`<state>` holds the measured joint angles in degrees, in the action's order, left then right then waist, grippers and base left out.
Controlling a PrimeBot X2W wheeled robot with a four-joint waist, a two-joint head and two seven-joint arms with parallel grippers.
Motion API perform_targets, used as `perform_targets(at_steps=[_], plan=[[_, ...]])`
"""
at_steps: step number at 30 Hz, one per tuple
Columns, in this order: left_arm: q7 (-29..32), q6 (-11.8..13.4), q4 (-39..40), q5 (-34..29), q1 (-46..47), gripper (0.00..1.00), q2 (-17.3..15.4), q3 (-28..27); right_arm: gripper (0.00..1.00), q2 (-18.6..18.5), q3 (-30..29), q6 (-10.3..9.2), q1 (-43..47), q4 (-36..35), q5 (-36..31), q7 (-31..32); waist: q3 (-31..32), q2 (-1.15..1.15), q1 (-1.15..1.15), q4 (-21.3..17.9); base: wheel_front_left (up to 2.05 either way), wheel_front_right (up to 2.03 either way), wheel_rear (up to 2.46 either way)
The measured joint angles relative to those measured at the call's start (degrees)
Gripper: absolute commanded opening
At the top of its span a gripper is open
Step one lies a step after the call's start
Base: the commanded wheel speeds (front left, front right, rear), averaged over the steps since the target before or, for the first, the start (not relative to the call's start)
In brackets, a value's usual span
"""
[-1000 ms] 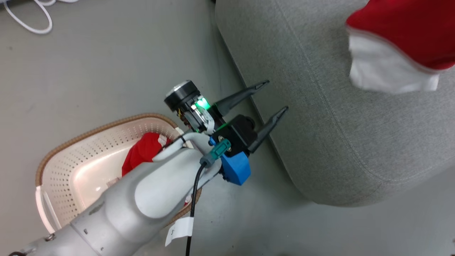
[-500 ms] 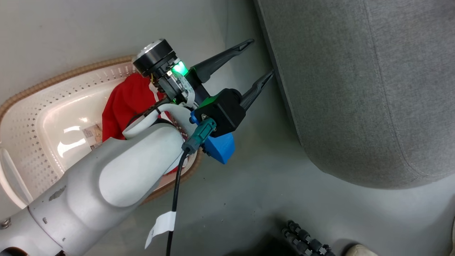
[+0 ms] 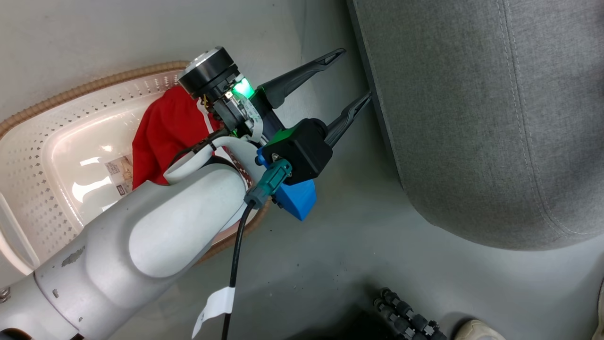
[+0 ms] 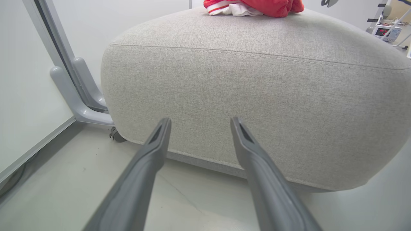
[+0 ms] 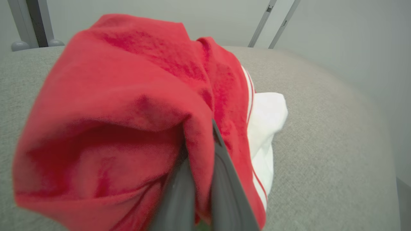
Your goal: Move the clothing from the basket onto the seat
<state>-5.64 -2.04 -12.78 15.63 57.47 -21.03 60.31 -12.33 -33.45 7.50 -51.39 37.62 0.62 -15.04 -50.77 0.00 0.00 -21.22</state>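
While the right end effector [image 5: 199, 144] pinches clothing [image 5: 112, 96], white trim [image 5: 268, 112] pointing rightward, the left end effector [image 3: 355, 73] gapes.

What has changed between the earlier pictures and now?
The head camera has shifted; the right gripper has lowered its garment onto the seat. The left gripper stays open beside the seat, holding nothing. A red garment still lies in the basket. The right gripper is shut on that garment on the seat.

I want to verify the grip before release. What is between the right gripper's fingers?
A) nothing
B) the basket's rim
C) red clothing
C: the fingers of the right gripper pinch a fold of the red clothing, the seat behind.
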Motion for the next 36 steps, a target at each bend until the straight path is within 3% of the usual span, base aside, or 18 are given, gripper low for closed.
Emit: perform_targets(at_steps=[2, 10, 19, 26, 36], plan=[[-0.4, 0.1, -0.1, 0.0, 0.0, 1.00, 0.0, 0.1, 1.00, 0.2, -0.3, 0.00, 0.3, -0.1, 0.0, 0.0, 0.4, 0.00, 0.00, 0.1, 0.00, 0.00, 0.00], [-4.3, 1.0, -2.9, 1.6, -1.6, 1.00, 1.9, 0.1, 1.00, 0.1, 2.0, 0.00, 7.6, -4.8, 0.3, 0.0, 4.7, 0.00, 0.00, 0.5, 0.00, 0.00, 0.00], [-8.8, 3.1, -7.9, 5.8, -6.7, 1.00, 5.1, -3.0, 1.00, 2.4, 6.2, -0.01, 22.4, -17.9, 1.8, 0.0, 14.0, 0.00, -0.01, 1.7, 0.00, 0.00, 0.00], [-9.4, 6.0, -8.0, 7.3, -12.1, 1.00, 6.6, -11.4, 1.00, 4.2, 12.9, -0.01, 27.2, -24.7, 1.9, 0.0, 21.9, 0.00, -0.01, 3.8, 0.00, 0.00, 0.00], [-9.4, 6.4, -4.9, 3.7, -23.1, 1.00, 8.8, -26.0, 1.00, 4.7, 23.7, -0.01, 30.1, -26.6, 2.0, 0.0, 31.5, 0.00, -0.01, 8.5, 0.00, 0.00, 0.00]])
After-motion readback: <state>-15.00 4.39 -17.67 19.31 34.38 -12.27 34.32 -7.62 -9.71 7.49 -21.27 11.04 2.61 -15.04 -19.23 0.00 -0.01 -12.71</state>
